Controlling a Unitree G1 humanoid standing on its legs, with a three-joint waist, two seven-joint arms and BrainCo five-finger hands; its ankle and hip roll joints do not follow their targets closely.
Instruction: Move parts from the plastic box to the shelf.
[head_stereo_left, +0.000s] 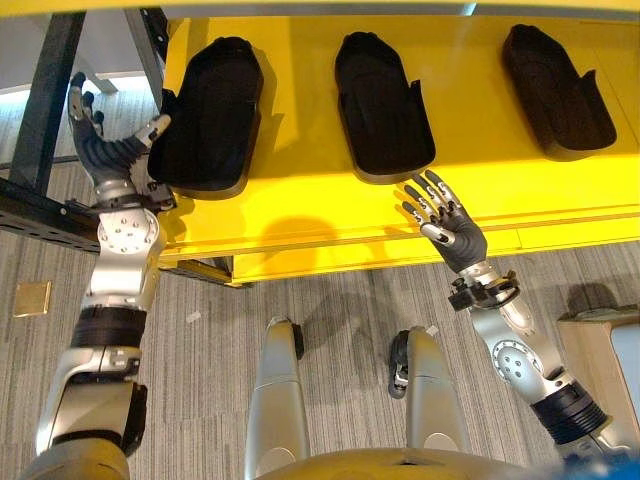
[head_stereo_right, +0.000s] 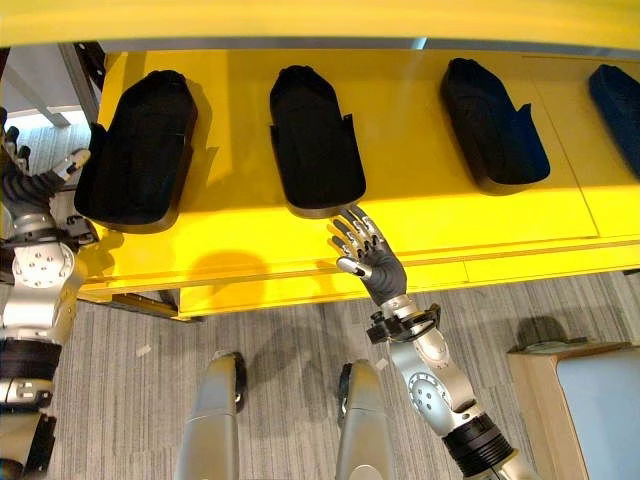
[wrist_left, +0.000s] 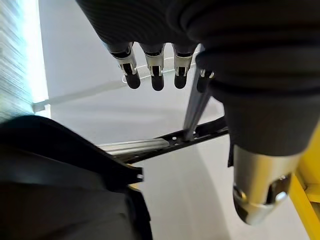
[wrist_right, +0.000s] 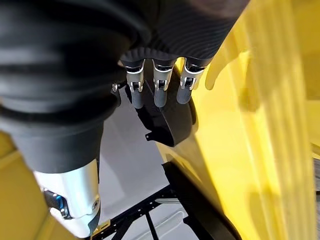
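Parts: you see 3 black moulded ones lying on the yellow shelf (head_stereo_left: 330, 215) in a row, a left part (head_stereo_left: 210, 115), a middle part (head_stereo_left: 380, 105) and a right part (head_stereo_left: 555, 90). A 4th (head_stereo_right: 618, 100) shows at the right eye view's edge. Your left hand (head_stereo_left: 105, 150) is raised just beside the left part's outer edge, fingers straight, holding nothing. Your right hand (head_stereo_left: 450, 225) hovers over the shelf's front edge, just below the middle part, fingers spread and empty.
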